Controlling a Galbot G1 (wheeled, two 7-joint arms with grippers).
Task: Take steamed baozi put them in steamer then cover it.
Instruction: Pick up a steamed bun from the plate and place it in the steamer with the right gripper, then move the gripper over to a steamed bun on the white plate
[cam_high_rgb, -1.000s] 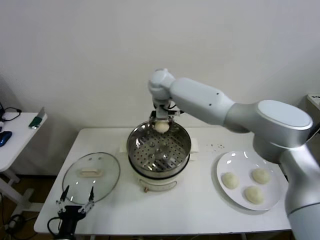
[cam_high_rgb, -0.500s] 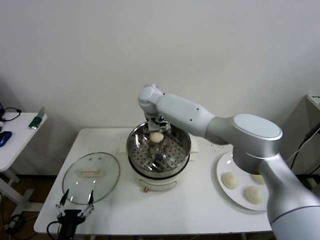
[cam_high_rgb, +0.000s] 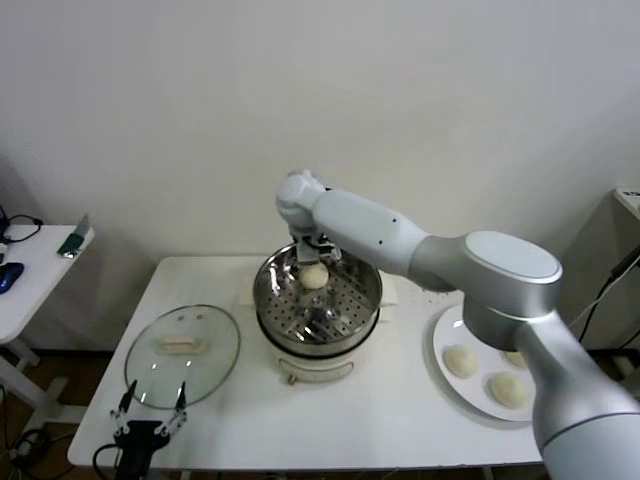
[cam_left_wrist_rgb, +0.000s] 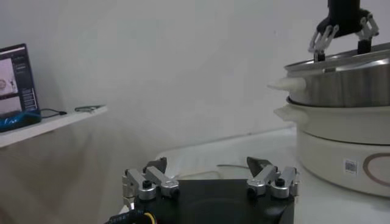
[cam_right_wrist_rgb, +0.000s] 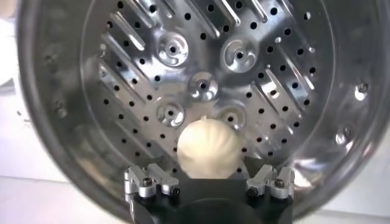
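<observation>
The steamer (cam_high_rgb: 272, 303), a shiny perforated steel basket on a cream pot base (cam_high_rgb: 315, 364), stands mid-table. My right gripper (cam_high_rgb: 315, 263) reaches down into its far side and is open. One baozi (cam_high_rgb: 314, 278) sits between its spread fingers, low by the perforated floor. In the right wrist view the baozi (cam_right_wrist_rgb: 209, 149) lies just ahead of the right gripper (cam_right_wrist_rgb: 207, 175), with gaps to both fingers. Three more baozi (cam_high_rgb: 460, 361) lie on the white plate (cam_high_rgb: 441, 338) at the right. My left gripper (cam_high_rgb: 150, 411) is open and empty at the table's front left corner.
The steamer's glass lid (cam_high_rgb: 183, 353) lies flat on the table, left of the pot and just beyond my left gripper (cam_left_wrist_rgb: 210, 175). The left wrist view shows the pot (cam_left_wrist_rgb: 344, 131) at its side. A small side table (cam_high_rgb: 35, 262) with gadgets stands far left.
My right arm moved down over the pot's far side and lowered the baozi into the basket. The baozi now sits slightly lower. The left arm has barely moved.
</observation>
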